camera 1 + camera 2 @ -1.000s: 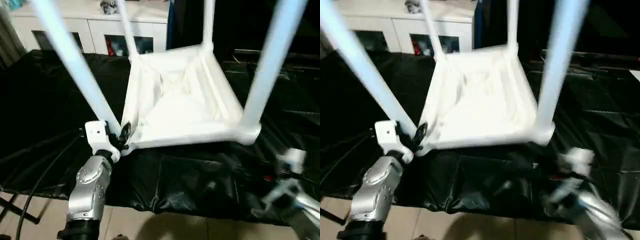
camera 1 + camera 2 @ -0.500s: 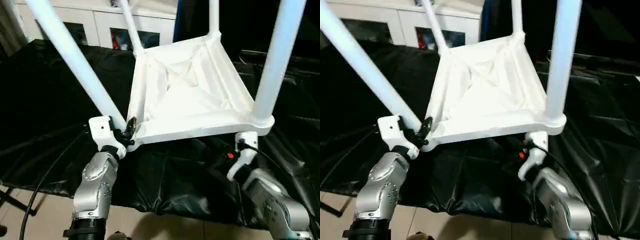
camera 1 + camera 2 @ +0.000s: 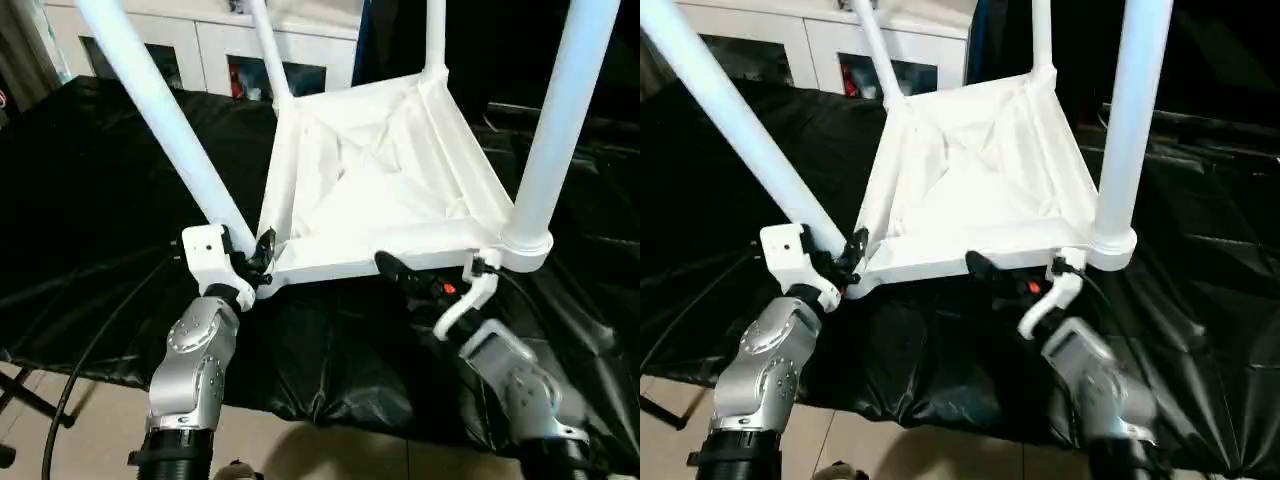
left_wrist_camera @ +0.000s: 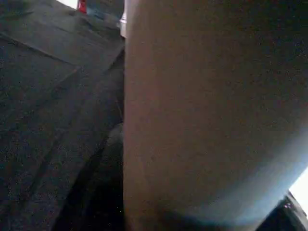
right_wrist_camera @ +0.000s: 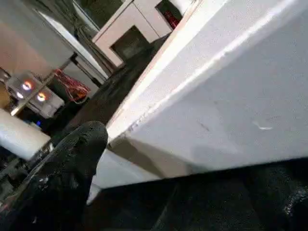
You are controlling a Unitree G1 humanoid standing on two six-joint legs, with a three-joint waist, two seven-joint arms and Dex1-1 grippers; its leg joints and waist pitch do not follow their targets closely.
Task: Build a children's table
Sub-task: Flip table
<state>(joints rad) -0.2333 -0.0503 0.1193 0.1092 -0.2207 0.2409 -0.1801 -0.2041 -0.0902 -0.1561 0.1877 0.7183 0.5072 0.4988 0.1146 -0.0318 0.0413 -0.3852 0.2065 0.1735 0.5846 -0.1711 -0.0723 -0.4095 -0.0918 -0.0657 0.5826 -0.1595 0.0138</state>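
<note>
The children's table [image 3: 375, 190] is plain white all over, legs included. A glossy black sheet [image 3: 90, 200] covers the tabletop beneath it. Both forearms are silver with white wrist blocks and black fingers [image 3: 392, 267]; a small red spot, perhaps a light, glows just behind the right fingers.

I seem to be working in a lived-in room turned into a test space. A white cabinet [image 3: 200, 45] with glass doors stands along the wall, small objects behind its panes. In front of it, black plastic sheeting [image 3: 90, 180] covers my work surface down to a pale tiled floor [image 3: 80, 420]. Beside the cabinet, in my right wrist view, equipment with glowing lights [image 5: 33, 91] and red wires sits.
</note>
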